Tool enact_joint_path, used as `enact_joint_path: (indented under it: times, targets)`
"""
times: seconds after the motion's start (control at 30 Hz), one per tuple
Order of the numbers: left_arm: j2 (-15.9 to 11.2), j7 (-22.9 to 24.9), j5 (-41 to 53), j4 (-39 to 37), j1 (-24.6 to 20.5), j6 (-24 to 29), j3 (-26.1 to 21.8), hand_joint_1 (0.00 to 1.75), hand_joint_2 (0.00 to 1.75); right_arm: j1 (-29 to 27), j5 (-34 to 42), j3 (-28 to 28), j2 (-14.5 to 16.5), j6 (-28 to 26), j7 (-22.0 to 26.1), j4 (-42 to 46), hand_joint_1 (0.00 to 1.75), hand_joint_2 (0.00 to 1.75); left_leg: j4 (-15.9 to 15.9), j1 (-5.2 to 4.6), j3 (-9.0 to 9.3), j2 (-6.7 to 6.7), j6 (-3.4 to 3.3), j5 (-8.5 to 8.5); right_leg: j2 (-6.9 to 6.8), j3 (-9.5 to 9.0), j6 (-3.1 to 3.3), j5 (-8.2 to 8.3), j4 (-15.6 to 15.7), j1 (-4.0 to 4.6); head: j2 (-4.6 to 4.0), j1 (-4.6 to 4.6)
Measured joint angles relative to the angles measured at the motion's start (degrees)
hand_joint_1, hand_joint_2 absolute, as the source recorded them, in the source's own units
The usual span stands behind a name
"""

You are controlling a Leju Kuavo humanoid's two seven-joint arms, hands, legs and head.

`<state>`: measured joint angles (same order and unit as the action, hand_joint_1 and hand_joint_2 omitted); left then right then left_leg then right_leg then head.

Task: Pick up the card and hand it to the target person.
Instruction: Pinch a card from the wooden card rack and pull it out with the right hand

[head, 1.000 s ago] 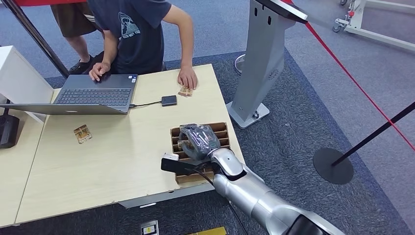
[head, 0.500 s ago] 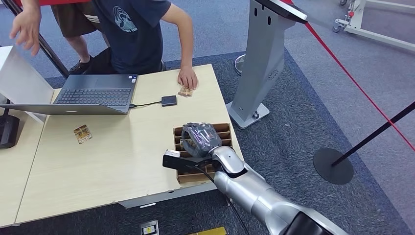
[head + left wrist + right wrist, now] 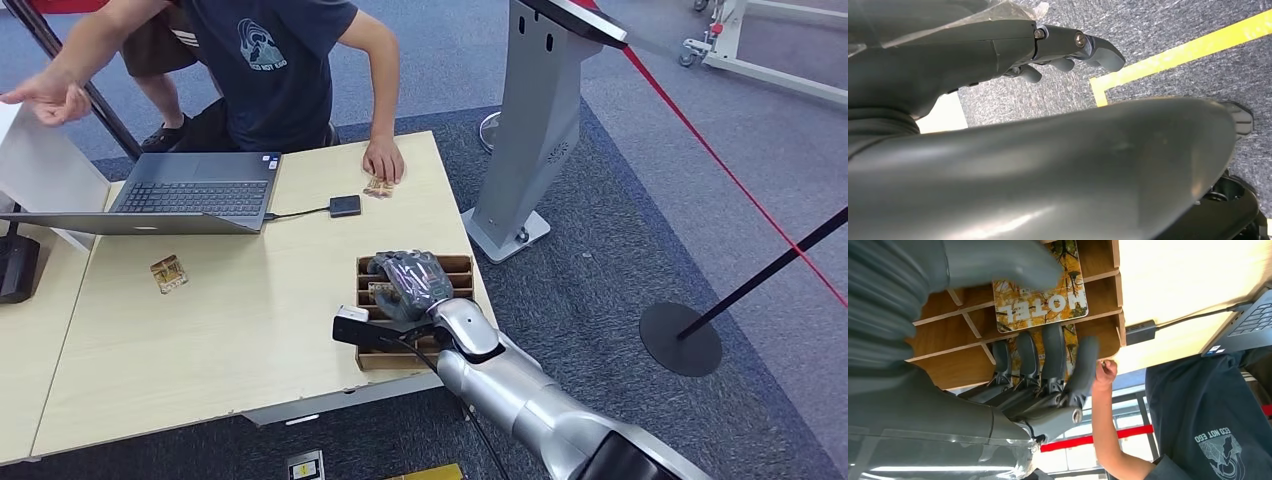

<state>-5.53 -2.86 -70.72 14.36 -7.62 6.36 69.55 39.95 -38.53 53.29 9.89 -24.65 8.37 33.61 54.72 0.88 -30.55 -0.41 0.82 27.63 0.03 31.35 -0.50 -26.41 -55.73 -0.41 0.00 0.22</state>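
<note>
Right hand (image 3: pixel 410 283) is down over the slotted wooden card box (image 3: pixel 452 266) at the table's (image 3: pixel 240 320) near right corner. Up close, its dark fingers (image 3: pixel 1053 357) reach into a slot and lie against a leaf-patterned card (image 3: pixel 1040 302) printed "HOTEL", thumb on the other side; whether the card is truly gripped, I cannot tell. Left hand (image 3: pixel 1058 52) hangs above grey carpet, fingers curled, nothing in them. Across the table the person (image 3: pixel 280 70) rests a hand (image 3: pixel 383 160) on another card beside the laptop (image 3: pixel 190 192).
</note>
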Motion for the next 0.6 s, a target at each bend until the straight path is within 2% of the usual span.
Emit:
enact_joint_path:
  times: [0.3,0.43,0.6]
  targets:
    - [0.0,0.0,-0.17,0.0,0.0,0.02,0.0,0.0,0.0,0.12,-0.11,0.0,0.22,0.02,-0.06,-0.35,0.84,1.75,0.0,0.0,0.04,0.0,0.0,0.0,0.0,-0.03,0.0,0.0,0.0,0.0,0.0,0.0]
    - [0.0,0.0,-0.27,0.0,0.0,0.03,0.0,0.0,0.0,0.15,-0.12,0.0,0.28,0.09,-0.06,-0.39,1.08,1.75,0.0,0.0,0.04,0.01,0.0,0.0,0.0,-0.04,0.0,0.0,0.0,0.0,0.0,0.0]
    - [0.0,0.0,-0.36,0.0,0.0,0.15,0.0,0.0,0.0,0.2,-0.24,0.0,0.34,0.23,-0.08,-0.51,1.27,1.75,0.0,0.0,0.06,0.01,0.0,0.0,0.0,-0.05,0.0,0.0,0.0,0.0,0.0,0.0]
